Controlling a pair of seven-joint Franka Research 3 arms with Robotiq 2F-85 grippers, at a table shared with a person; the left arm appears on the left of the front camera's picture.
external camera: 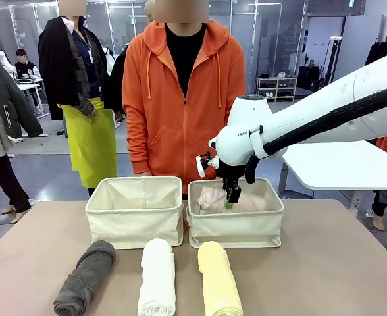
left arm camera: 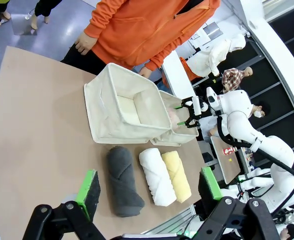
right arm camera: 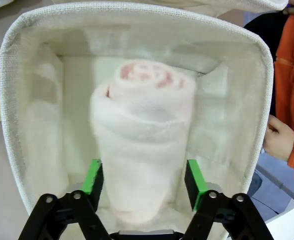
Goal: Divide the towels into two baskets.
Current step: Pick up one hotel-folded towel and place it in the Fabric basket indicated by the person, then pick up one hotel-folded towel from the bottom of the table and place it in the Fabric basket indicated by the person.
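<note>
The pale pink towel (right arm camera: 142, 130) is rolled up inside the right-hand basket (external camera: 236, 227), with its spiral end turned toward the far wall in the right wrist view. The right tool (right arm camera: 144, 167) hangs down inside that basket with its jaws spread wide and a green pad (right arm camera: 94, 175) just beside each flank of the roll. The cloth is blurred there, so whether the pads touch it cannot be told. The left-hand basket (external camera: 134, 224) stands just beside the first, their near walls in one line, and its cream inner walls and floor show in the left wrist view. On the robot's side of the baskets, three more rolls lie side by side on the surface (external camera: 325, 263). The dark grey towel (external camera: 85, 278) is at the left, tilted, before the left-hand basket. The white towel (external camera: 158, 276) is in the middle, before the right half of the left-hand basket. The pale yellow towel (external camera: 218, 280) is at the right, before the right-hand basket and close to the white one. The left tool (left arm camera: 149, 190) hovers above the near edge of the surface, its jaws wide, with the three rolls lying beyond its pads. A person (external camera: 180, 99) in an orange hoodie stands at the far side, directly behind the baskets, one hand (right arm camera: 279, 137) near the outer wall of the right-hand basket.
</note>
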